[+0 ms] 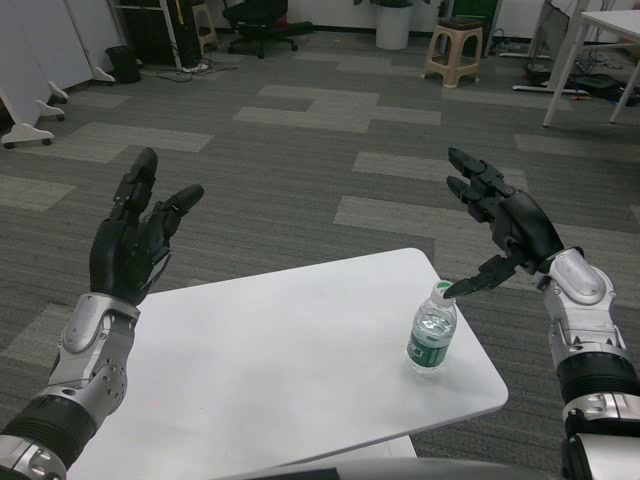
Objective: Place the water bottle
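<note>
A clear water bottle (pixel 432 338) with a white cap and green label stands upright on the white table (pixel 280 350), near its right edge. My right hand (pixel 505 225) is raised above and to the right of the bottle, fingers spread, holding nothing; its thumb tip hangs just over the cap. My left hand (pixel 135 232) is lifted over the table's left side, fingers apart and empty.
Grey patterned carpet lies beyond the table. Far back stand a beige stool (pixel 454 45), a black office chair (pixel 258 18), white panels (pixel 40 60) at the left and another white table (pixel 600 40) at the right.
</note>
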